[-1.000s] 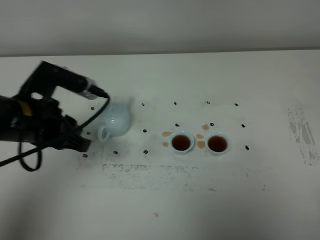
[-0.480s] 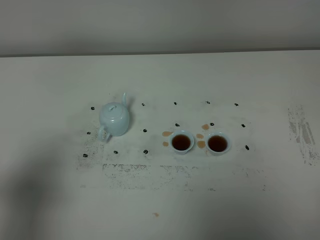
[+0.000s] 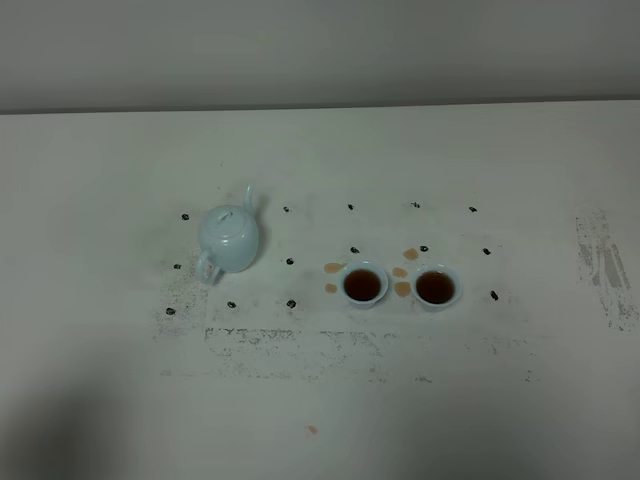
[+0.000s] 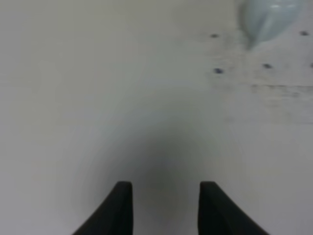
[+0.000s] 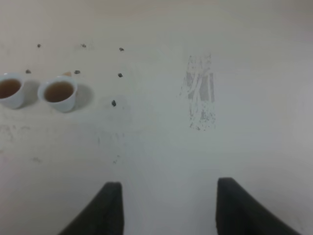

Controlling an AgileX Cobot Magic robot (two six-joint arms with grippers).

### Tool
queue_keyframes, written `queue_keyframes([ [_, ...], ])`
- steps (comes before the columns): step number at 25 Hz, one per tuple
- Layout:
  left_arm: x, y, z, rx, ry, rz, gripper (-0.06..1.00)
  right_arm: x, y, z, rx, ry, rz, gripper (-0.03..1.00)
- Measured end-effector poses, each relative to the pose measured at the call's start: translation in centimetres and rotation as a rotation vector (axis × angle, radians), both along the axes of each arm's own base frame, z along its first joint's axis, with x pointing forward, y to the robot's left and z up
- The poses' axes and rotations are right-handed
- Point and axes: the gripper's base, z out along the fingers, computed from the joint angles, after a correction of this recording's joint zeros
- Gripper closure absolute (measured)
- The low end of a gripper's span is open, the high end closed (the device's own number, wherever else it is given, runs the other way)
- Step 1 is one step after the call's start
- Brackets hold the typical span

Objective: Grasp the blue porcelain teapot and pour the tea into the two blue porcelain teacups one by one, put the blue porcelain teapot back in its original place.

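Note:
The pale blue teapot [image 3: 230, 238] stands upright on the white table, left of centre, spout to the back and handle to the front left. Part of it shows blurred in the left wrist view [image 4: 268, 18]. The two blue teacups stand side by side to its right, the left cup [image 3: 363, 285] and the right cup [image 3: 435, 287], both holding dark tea. They also show in the right wrist view [image 5: 10, 90] [image 5: 58, 94]. Neither arm shows in the high view. My left gripper [image 4: 165, 208] is open and empty, well away from the teapot. My right gripper [image 5: 168, 208] is open and empty.
Small brown tea drips [image 3: 403, 272] lie on the table around the cups. Black dot marks [image 3: 290, 261] ring the teapot and cups. Scuffed grey patches [image 3: 605, 265] mark the table [image 3: 320, 420] at right and in front of the teapot.
One second ago the left arm was beside the teapot at the left of the high view. It has withdrawn out of that view. Teapot and cups have not moved.

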Motion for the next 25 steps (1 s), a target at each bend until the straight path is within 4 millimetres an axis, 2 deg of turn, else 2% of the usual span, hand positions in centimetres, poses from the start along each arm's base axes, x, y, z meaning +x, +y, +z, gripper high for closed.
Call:
queue_keyframes([
  [4,-0.7,-0.9,0.0,-0.014,-0.025,-0.108,0.63,0.0,0.0,0.0,0.0,0.0,0.0,0.55],
  [10,-1.3,-0.9,-0.7,0.03,-0.028,-0.201,0.63,0.0,0.0,0.0,0.0,0.0,0.0,0.55],
  [21,-3.6,-0.5,-1.2,0.091,-0.127,-0.168,0.63,0.0,0.0,0.0,0.0,0.0,0.0,0.55],
  [25,-3.9,-0.3,-1.9,0.111,-0.108,-0.15,0.63,0.0,0.0,0.0,0.0,0.0,0.0,0.55],
])
